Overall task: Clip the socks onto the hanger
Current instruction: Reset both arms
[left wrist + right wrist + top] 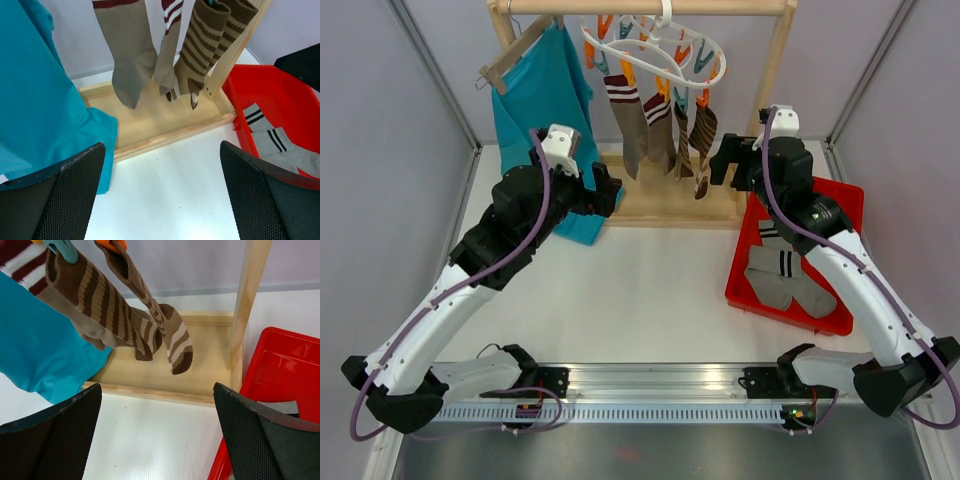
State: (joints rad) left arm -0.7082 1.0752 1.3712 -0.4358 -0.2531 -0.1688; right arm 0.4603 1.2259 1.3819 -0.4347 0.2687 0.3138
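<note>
The white looped hanger (665, 45) hangs by its hook from the wooden rail, with orange and teal clips. Several socks hang clipped from it: a taupe sock (625, 125), a maroon-striped one (660, 125) and two brown striped ones (701, 140). They also show in the left wrist view (127, 50) and the right wrist view (105, 305). Two grey socks with dark stripes (782, 272) lie in the red tray (840, 205). My left gripper (610, 190) is open and empty, left of the hanging socks. My right gripper (725, 160) is open and empty, just right of them.
A teal shirt (545, 100) hangs on a wooden hanger (515, 55) at the rack's left. The wooden rack has a flat base (665, 205) and an upright post (775, 60) on the right. Grey walls close in both sides.
</note>
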